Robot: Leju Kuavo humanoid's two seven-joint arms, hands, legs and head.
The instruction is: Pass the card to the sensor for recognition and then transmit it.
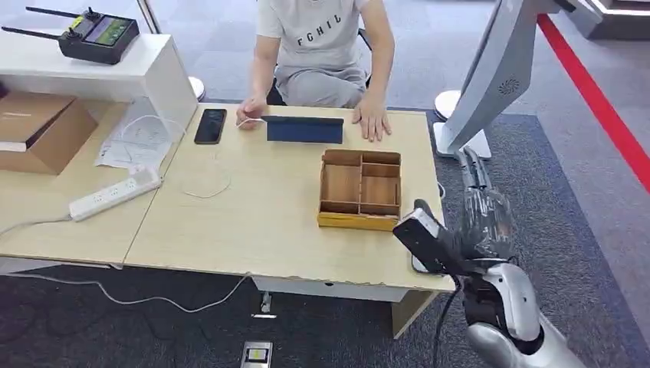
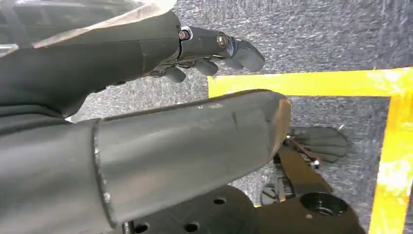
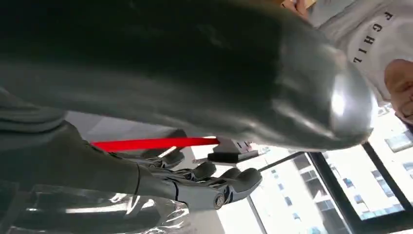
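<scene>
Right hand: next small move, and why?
Probably swing the right hand in over the wooden box: it hangs open and empty past the table edge, beside the box. I can't make out a card, so the box compartments are my guess.

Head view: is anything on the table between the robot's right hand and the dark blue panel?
Yes. The wooden box sits between the right hand and the blue panel; a person's hand rests beside the panel.

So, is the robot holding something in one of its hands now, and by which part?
Nothing is held. The right hand is raised beside the table with its fingers apart, and the left hand hangs open above the floor.
</scene>
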